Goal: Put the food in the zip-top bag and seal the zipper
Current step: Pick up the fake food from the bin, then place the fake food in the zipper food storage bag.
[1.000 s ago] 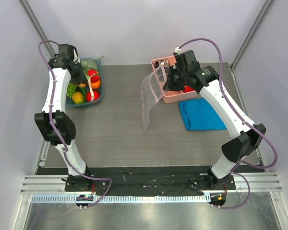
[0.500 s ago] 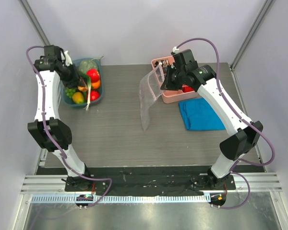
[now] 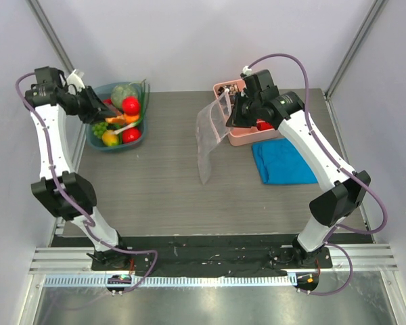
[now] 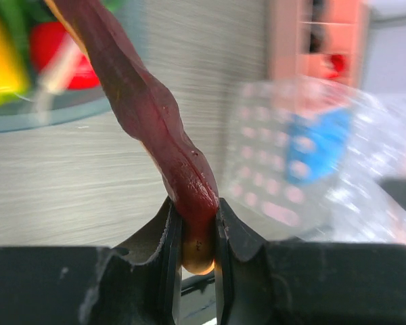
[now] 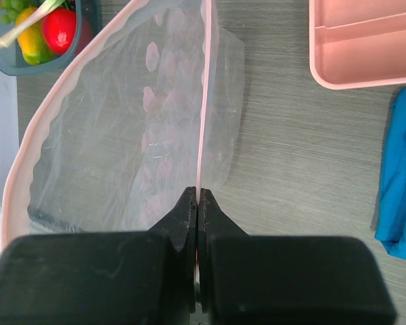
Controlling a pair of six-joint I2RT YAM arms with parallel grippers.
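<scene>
The left claw [image 4: 193, 237] is almost shut: its two black fingers pinch the yellowish end of a broad, flat dark-red piece of toy food, lifted over the round grey-blue basket [image 3: 95, 139] at ten o'clock of the grey table [image 3: 155, 183], where the other bright toy food [image 3: 125, 115] lies. The right claw [image 5: 196, 203] is fully shut on the narrow pink zipper strip [image 5: 204, 101] of the clear soft bag with pale pink dots [image 5: 122, 156]; it hangs at one o'clock, just beside the pink plastic tray [image 5: 352, 74], and its mouth gapes open. I judge the piece to be light, stiff and smooth; held at one end only, it can turn between the fingers, so a slow carry seems wise. The bag is thin and floppy, and its free lip sags, so the firm strip is the best place to hold it. Between basket and bag the table shows open room. The left wall is near at nine o'clock, and the folded blue cloth [image 3: 284, 162] lies at three o'clock
</scene>
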